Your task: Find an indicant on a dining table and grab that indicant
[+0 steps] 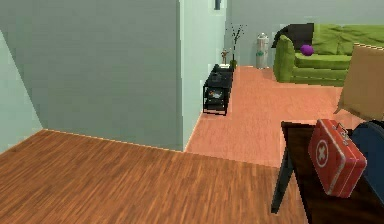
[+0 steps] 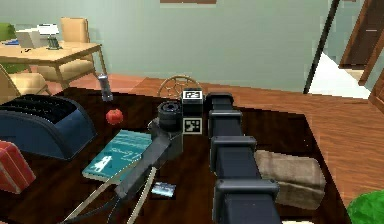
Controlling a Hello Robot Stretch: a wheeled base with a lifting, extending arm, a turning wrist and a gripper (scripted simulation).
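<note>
The dark dining table (image 2: 280, 130) spreads across the arm side view, and its corner (image 1: 300, 135) shows at the forward view's lower right. My arm rises from the bottom edge to two white marker squares. Left of them is the gripper (image 2: 178, 90), its thin fingers reaching down-left toward the bottom edge. I cannot tell whether it holds anything. Around it lie a teal book (image 2: 120, 155), a small red round thing (image 2: 115, 116), a grey upright bottle-like thing (image 2: 103, 86) and a small flat card (image 2: 165, 188). No thing here can be told as the indicant.
A blue bag (image 2: 40, 125) and a red case (image 2: 10, 165) (image 1: 335, 155) sit at the table's left, a tan cloth (image 2: 290, 172) at its right. A light wooden table (image 2: 70, 55) stands beyond. Ahead are wooden floor, a wall corner (image 1: 185, 100), a black shelf (image 1: 218, 88) and a green sofa (image 1: 325, 55).
</note>
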